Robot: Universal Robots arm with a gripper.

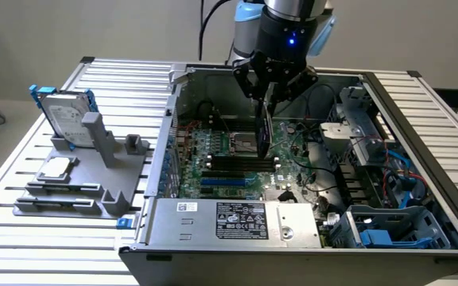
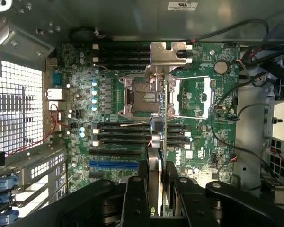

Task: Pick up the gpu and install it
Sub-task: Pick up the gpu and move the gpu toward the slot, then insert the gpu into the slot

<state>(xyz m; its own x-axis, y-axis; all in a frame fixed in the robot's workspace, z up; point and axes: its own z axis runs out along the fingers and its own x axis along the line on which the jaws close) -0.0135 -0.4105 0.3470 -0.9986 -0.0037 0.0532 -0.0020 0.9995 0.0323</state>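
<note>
The gpu (image 1: 266, 134) hangs edge-on above the middle of the motherboard (image 1: 213, 149), over the black memory slots (image 1: 233, 161) (metal bracket (image 2: 168, 52) at the end away from the grip). The gripper (image 1: 269, 98) is clamped on its upper end. Judged from here, it wants holding plumb, squared to the blue slot (image 1: 221, 180), clear of cables (image 2: 226, 92).

Held gpu (image 2: 156, 156) edge-on, faces unreadable; near end hidden between fingers (image 2: 135, 198). Arm (image 1: 285, 27) cut off, twelve o'clock, exterior view.
</note>
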